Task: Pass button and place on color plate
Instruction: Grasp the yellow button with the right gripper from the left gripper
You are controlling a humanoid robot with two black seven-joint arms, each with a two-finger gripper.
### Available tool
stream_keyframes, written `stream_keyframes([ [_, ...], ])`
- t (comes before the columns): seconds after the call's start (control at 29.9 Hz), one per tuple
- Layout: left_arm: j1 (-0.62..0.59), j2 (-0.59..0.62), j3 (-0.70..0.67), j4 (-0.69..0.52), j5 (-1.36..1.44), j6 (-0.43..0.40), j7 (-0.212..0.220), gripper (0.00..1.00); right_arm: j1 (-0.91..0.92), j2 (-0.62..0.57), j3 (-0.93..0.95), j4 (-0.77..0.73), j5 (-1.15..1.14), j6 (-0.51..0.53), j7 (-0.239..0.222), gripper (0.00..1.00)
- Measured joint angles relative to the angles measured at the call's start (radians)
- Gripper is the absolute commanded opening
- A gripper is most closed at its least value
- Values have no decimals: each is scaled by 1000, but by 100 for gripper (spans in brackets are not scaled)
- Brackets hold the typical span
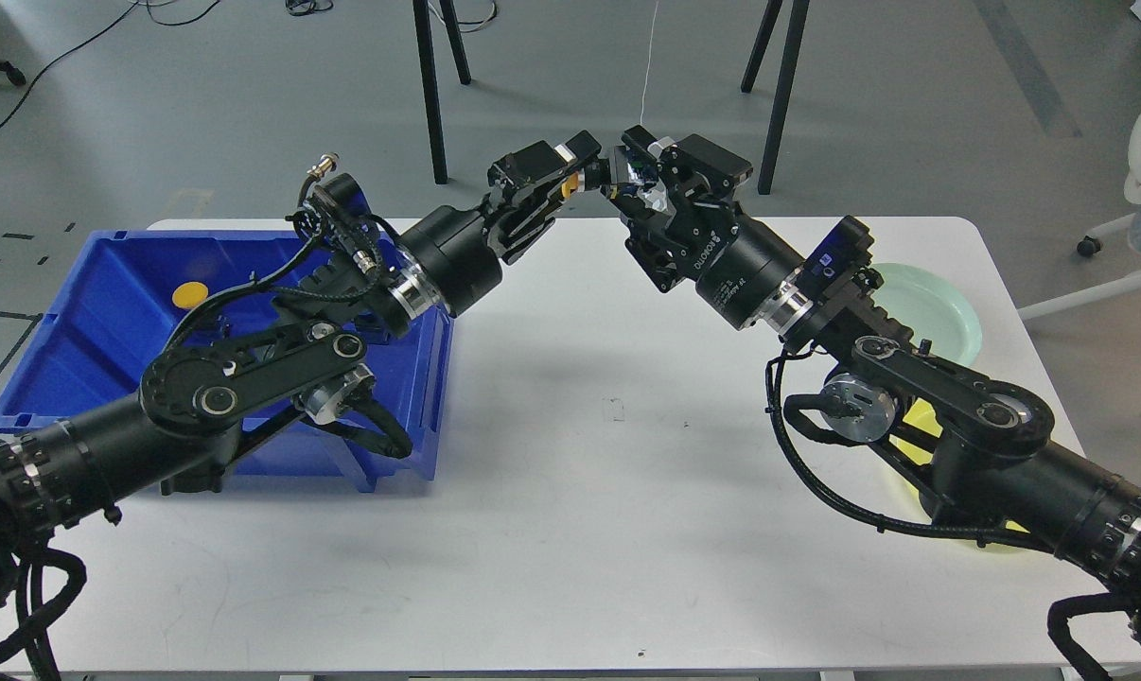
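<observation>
My left gripper (601, 176) is shut on a small black-and-white button (642, 170) with a yellow part, held in the air above the table's far edge. My right gripper (639, 178) has come in from the right. Its jaws stand apart, one above and one below the button, and they hide most of it. I cannot tell whether they touch it. A pale green plate (944, 307) and a yellow plate (911, 449) lie on the right of the table, partly hidden under my right arm.
A blue bin (88, 312) stands on the table's left side with a yellow button (190, 294) in it, under my left arm. The white table (580, 426) stretches between the arms. Chair and tripod legs (429, 85) stand on the floor behind.
</observation>
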Motion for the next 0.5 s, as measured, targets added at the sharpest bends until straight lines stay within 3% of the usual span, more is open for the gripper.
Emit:
stream_keyframes([
  [0.17, 0, -1, -2, 0, 0, 0, 0, 19, -3, -3, 1, 9, 0, 0, 0, 51],
  [0.33, 0, -1, -2, 0, 0, 0, 0, 20, -3, -4, 1, 14, 0, 0, 0, 25],
  [0.5, 1, 0, -3, 0, 1, 0, 0, 29, -3, -4, -4, 15, -2, -17, 0, 14],
])
